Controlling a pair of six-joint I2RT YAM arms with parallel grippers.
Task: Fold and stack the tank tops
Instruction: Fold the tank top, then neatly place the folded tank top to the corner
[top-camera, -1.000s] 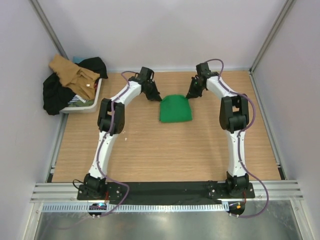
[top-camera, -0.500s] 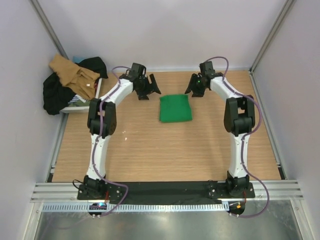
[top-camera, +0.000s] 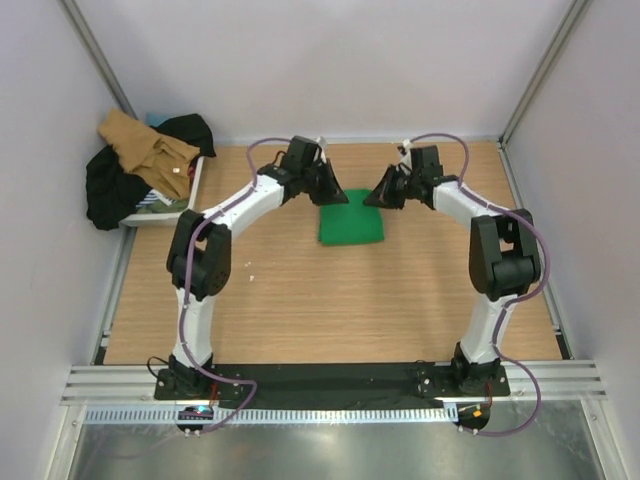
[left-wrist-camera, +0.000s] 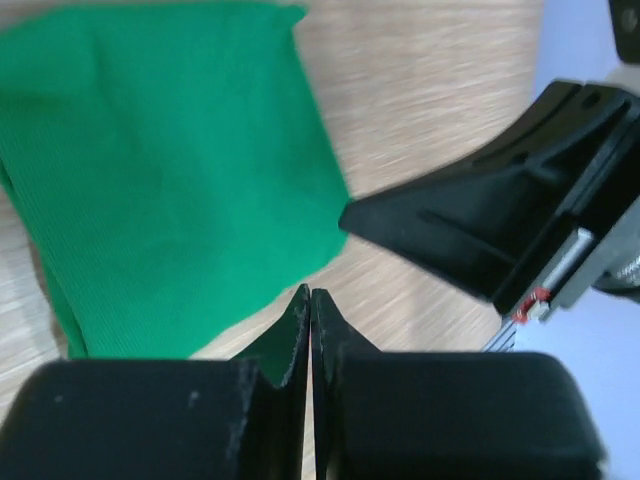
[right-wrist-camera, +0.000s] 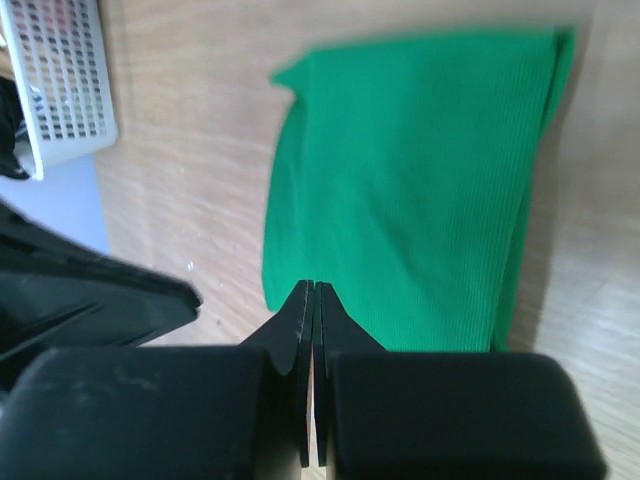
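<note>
we've swung back in since half a sec ago: left gripper (top-camera: 340, 195) and right gripper (top-camera: 374, 197) now raised well above the far part of the green tank top (top-camera: 351, 218), jaws pinched shut, empty. green's a flat ribbed square, folded imo. tan tank top (top-camera: 143, 147), soft & crumpled, sits far left of it, unfolded.

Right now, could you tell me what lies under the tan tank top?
The tan tank top lies on black clothing heaped in the white basket, spilling over its left side. Anything deeper in the basket is covered.
</note>
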